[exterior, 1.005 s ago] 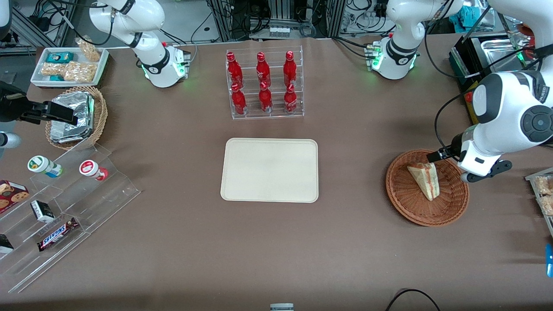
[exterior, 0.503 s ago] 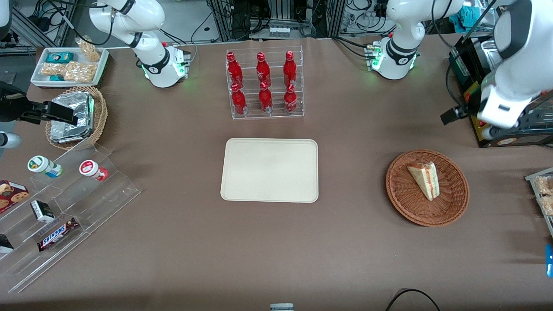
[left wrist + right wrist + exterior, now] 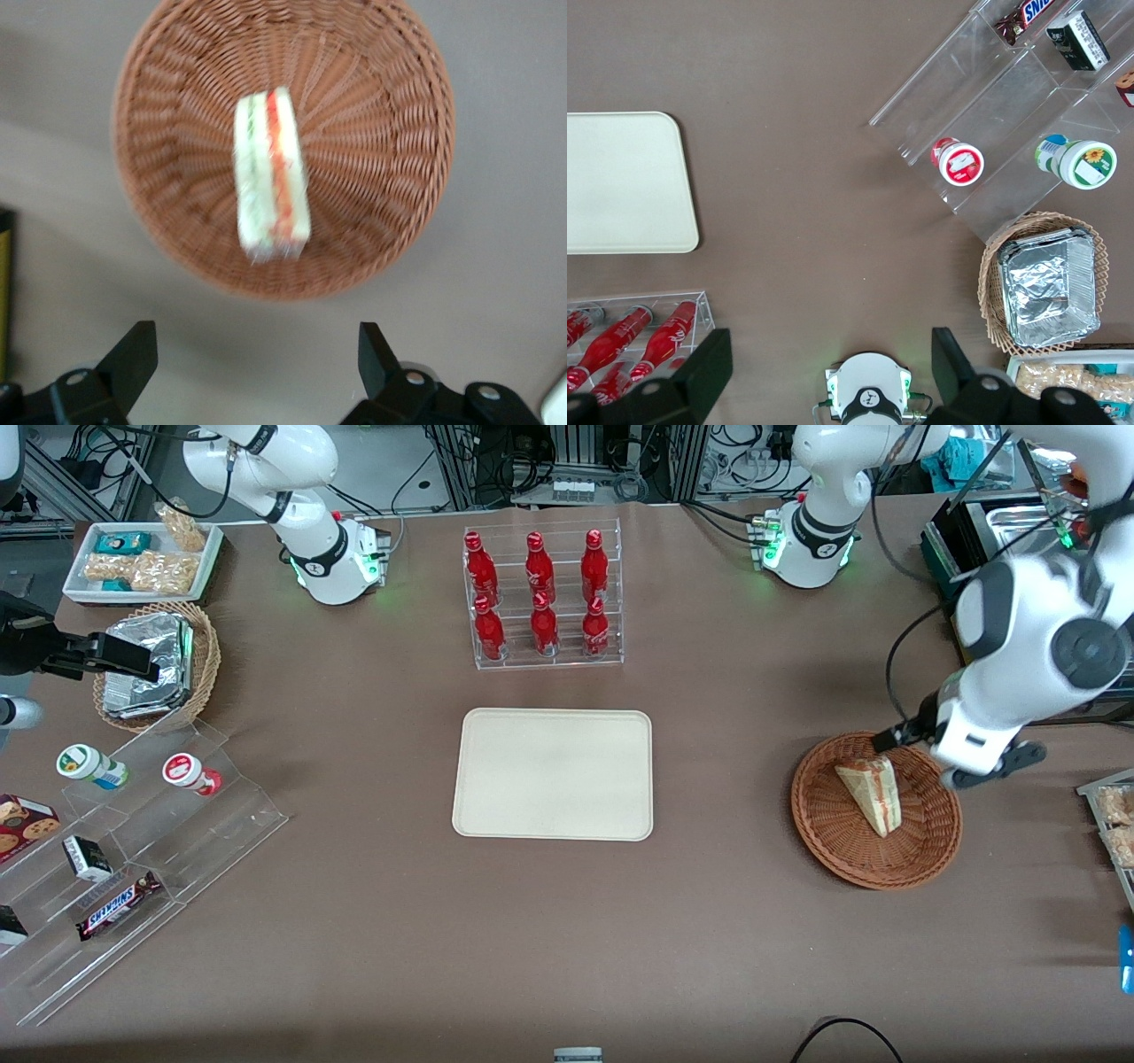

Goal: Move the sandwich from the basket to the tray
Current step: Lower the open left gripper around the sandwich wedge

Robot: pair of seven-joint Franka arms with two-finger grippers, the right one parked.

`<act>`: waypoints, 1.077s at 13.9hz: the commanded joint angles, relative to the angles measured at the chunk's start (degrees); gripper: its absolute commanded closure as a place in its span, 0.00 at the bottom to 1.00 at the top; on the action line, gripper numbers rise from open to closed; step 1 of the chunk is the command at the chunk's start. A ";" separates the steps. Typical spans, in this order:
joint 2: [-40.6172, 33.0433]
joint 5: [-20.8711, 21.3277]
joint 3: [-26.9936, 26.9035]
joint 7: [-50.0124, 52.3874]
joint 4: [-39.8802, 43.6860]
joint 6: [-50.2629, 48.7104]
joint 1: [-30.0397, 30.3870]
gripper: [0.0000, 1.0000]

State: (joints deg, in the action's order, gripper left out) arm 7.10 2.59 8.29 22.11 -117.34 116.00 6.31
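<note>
The sandwich is a pale wedge with red and green filling and lies in the reddish-brown wicker basket toward the working arm's end of the table. In the left wrist view the sandwich rests near the middle of the basket. My left gripper is open and holds nothing. It hangs above the basket, apart from the sandwich. In the front view the left arm's hand overlaps the basket's edge. The cream tray sits empty at the table's middle.
A clear rack of red bottles stands farther from the front camera than the tray. A black box with a metal pan is near the working arm. Acrylic steps with snacks, a tan basket of foil packets and a white snack tray lie toward the parked arm's end.
Half a second ago the left arm was raised away near the black box. It has come back down to the basket's edge, close to where it was one second ago. The sandwich has not moved.
</note>
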 commanded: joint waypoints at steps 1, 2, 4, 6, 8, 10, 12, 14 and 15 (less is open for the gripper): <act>4.14 0.83 -0.12 0.74 1.24 4.65 0.10 0.00; 5.11 0.83 -0.12 0.65 1.24 5.37 0.10 0.00; 6.95 0.92 -0.29 0.65 1.15 8.08 0.10 0.00; 7.93 1.18 -1.61 0.56 0.45 9.24 0.10 0.00; 8.02 1.19 -2.14 0.56 -1.22 10.72 0.02 0.00; 8.37 1.19 -2.23 0.65 -4.29 15.28 0.10 0.00; 8.63 1.01 -2.14 0.83 -6.32 18.72 0.10 0.00; 9.42 1.01 -2.14 0.83 -6.23 19.00 0.10 0.00; 9.60 1.01 -2.23 0.74 -6.76 18.91 0.10 0.00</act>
State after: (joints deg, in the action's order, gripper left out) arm 16.69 2.96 6.02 22.11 -123.29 134.02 6.38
